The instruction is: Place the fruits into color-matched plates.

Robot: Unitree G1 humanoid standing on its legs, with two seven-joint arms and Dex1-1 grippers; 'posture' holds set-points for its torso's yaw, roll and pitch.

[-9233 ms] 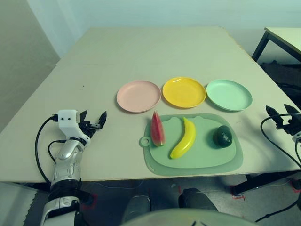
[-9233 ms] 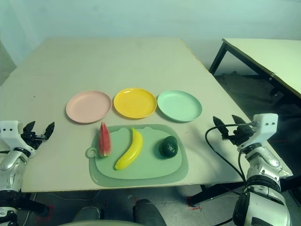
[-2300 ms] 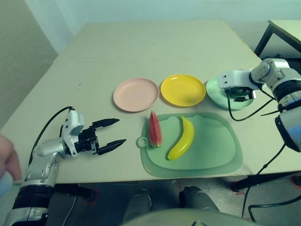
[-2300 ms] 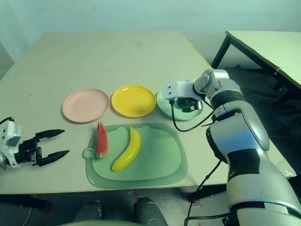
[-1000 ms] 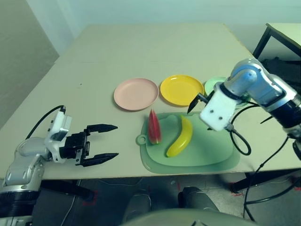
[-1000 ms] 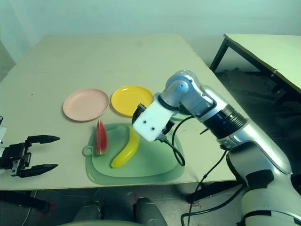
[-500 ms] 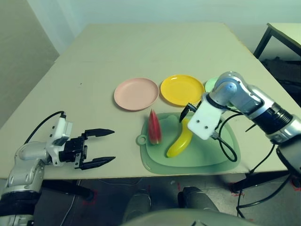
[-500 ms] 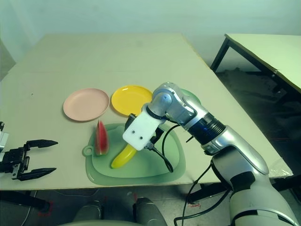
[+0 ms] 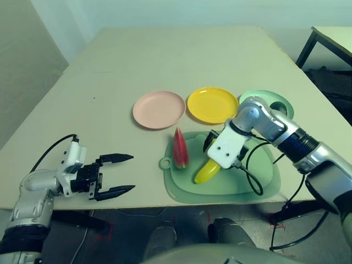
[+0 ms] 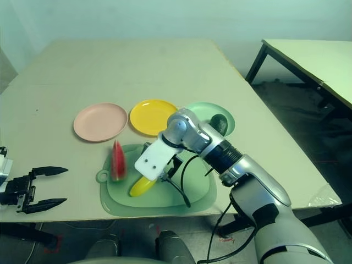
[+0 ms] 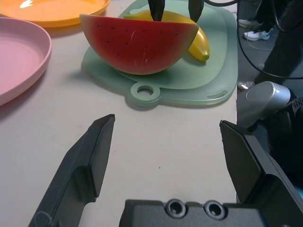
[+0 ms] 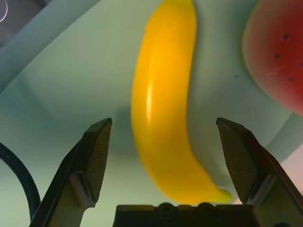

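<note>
The yellow banana (image 12: 163, 94) lies on the pale green mat (image 9: 258, 181). My right gripper (image 12: 164, 124) hangs right over it, open, one finger on each side, and its white wrist covers the banana's upper half in the head views. Just left of it, the red watermelon wedge (image 9: 180, 148) stands on the mat. The dark avocado (image 10: 219, 124) lies in the mint green plate (image 9: 258, 98). The pink plate (image 9: 159, 109) and yellow plate (image 9: 212, 104) hold nothing. My left gripper (image 9: 132, 173) rests open near the table's front left, pointing at the watermelon.
The three plates stand in a row behind the mat. A black cable (image 9: 254, 181) loops from my right wrist over the mat. A second table (image 10: 308, 55) stands off to the right. Bare tabletop stretches to the left and far back.
My right arm has swung left and down from above the mat's middle onto the banana, uncovering the avocado in the mint green plate. The left gripper has hardly moved.
</note>
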